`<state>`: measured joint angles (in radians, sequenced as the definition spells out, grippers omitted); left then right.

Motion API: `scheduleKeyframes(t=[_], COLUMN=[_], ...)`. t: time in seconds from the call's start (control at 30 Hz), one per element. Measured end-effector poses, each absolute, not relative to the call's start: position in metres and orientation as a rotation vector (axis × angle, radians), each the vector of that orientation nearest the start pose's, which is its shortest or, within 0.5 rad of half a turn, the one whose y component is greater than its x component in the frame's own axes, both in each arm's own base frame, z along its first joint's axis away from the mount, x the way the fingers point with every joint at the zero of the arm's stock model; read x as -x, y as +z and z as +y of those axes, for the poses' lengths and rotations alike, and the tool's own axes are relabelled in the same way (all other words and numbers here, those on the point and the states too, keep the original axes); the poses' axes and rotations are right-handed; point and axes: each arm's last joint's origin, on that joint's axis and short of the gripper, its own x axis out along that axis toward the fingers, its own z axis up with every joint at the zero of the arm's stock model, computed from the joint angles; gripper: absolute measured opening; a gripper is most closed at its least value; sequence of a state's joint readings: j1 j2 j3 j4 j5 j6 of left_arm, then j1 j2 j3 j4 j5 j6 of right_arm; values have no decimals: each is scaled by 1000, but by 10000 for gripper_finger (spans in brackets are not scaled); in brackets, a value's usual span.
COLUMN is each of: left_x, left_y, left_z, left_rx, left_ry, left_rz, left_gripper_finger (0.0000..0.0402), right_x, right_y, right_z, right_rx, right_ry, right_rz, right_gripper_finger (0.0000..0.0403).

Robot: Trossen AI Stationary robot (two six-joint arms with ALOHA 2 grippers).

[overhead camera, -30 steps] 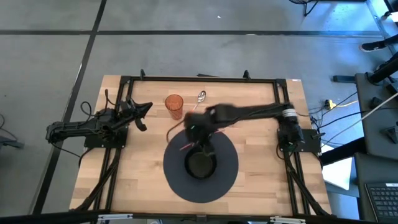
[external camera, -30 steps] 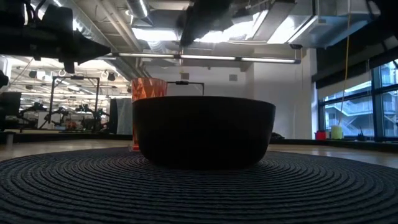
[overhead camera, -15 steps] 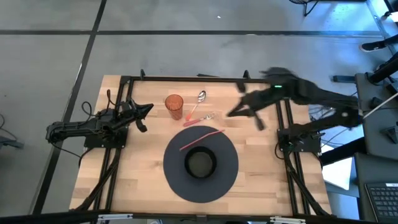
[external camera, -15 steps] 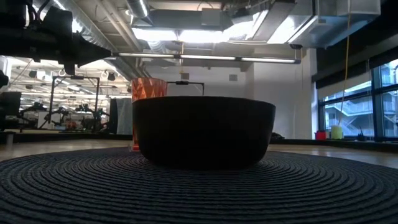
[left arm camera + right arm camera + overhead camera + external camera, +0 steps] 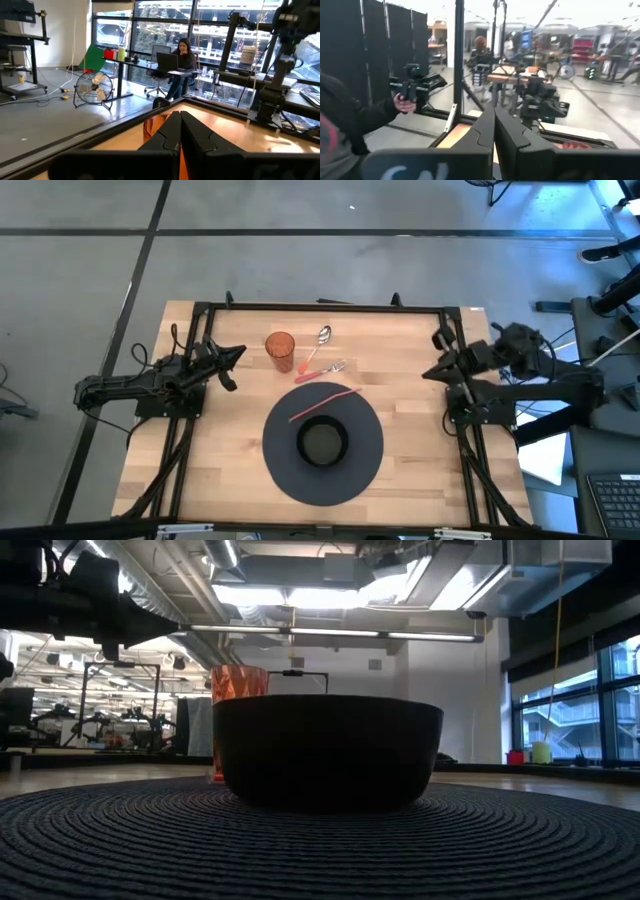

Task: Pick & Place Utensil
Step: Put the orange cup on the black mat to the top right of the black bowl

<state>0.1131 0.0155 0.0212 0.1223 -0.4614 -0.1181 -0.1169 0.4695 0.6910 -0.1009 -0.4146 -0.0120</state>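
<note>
We are seeing an orange cup [image 5: 280,348] standing upper centre on the wooden worktop [image 5: 420,470], a dark bowl [image 5: 322,442] sitting mid-frame on a round mat [image 5: 365,465], and a person [image 5: 181,65] sitting at a laptop [image 5: 167,62] beyond.

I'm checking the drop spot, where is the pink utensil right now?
In the high view, the pink utensil lies slanted across the far edge of the round mat, just beyond the bowl and nearer than the cup.
</note>
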Motion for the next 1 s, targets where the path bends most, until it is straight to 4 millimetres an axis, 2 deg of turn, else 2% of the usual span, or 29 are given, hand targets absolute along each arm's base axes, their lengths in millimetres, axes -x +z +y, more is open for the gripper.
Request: scheduleKeyframes(t=[0.2, 0.47, 0.6, 0.7, 1.0], left_x=[-91, -91, -91, -91, -91], left_y=[182, 182, 182, 181, 181], left_z=[23, 24, 24, 24, 24], left_rx=[138, 140, 139, 138, 117], left_ry=[567, 590, 583, 582, 584], left_rz=[-169, -171, -171, -165, -156], left_gripper_finger=[2, 2, 2, 2, 2], right_x=[-89, -77, -71, -75, -84], right_y=[295, 252, 241, 232, 217], right_z=[1, 1, 2, 2, -2], right_rx=[35, 16, 6, 3, 42], right_ry=[292, 246, 249, 242, 164], right_rz=[-121, -118, -156, -90, -179], right_gripper_finger=[4, 4, 4, 4, 4])
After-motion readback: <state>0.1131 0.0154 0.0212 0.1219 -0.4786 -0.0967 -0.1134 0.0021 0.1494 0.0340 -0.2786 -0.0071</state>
